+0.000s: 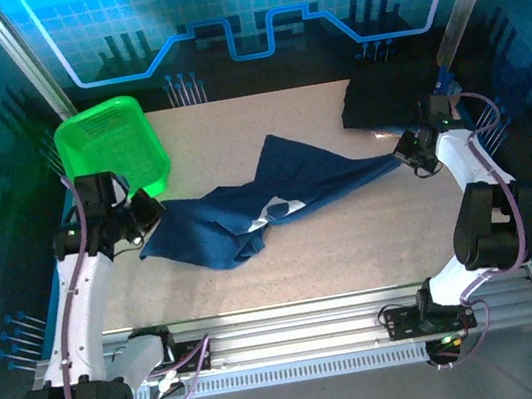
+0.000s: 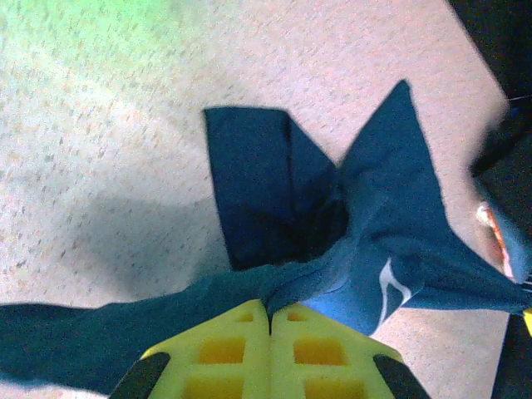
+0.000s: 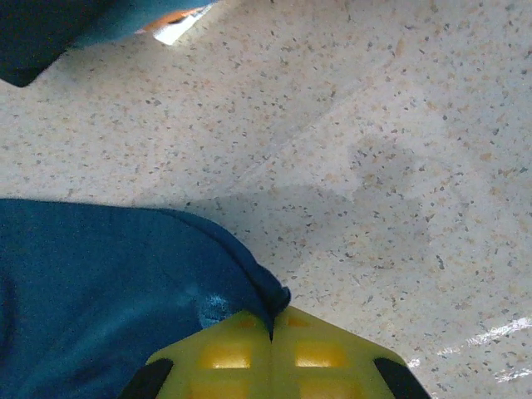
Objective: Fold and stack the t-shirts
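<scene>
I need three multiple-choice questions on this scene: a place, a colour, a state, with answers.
1. The basket stands: A far left; B far right; C centre.
2. The centre shirt is: A red; B navy; C white.
3. The left end effector is: A open; B shut on the basket; C shut on the shirt.
Answers: 1 A, the top view shows it far left; 2 B, the cloth is dark blue in every view; 3 C, cloth is pinched in its closed jaws.
</scene>
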Action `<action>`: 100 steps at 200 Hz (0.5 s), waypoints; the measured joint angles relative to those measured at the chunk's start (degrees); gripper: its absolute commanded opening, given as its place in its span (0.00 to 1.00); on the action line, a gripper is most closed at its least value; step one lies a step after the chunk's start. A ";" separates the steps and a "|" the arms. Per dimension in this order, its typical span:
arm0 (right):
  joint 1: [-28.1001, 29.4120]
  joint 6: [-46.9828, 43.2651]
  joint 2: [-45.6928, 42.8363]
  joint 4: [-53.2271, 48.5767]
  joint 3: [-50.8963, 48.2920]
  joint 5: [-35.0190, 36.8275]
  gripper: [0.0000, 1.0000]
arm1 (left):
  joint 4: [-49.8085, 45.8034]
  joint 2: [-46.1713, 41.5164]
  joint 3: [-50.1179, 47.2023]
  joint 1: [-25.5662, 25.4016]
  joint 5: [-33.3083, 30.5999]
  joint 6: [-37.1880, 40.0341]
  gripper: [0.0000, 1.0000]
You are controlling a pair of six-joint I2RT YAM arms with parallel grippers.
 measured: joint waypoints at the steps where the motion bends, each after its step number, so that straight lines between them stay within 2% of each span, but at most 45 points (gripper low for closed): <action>1: -0.02 -0.09 -0.11 0.00 0.00 -0.11 0.00 | -0.02 0.07 0.42 0.00 -0.02 0.22 0.00; 52: -1.49 -4.09 -12.44 -0.02 2.60 -7.13 0.00 | -0.33 0.76 16.02 0.00 0.00 4.20 0.00; 100: -4.66 -3.80 -19.80 1.05 10.10 -14.19 0.00 | -0.11 3.17 24.28 0.00 0.37 6.56 0.00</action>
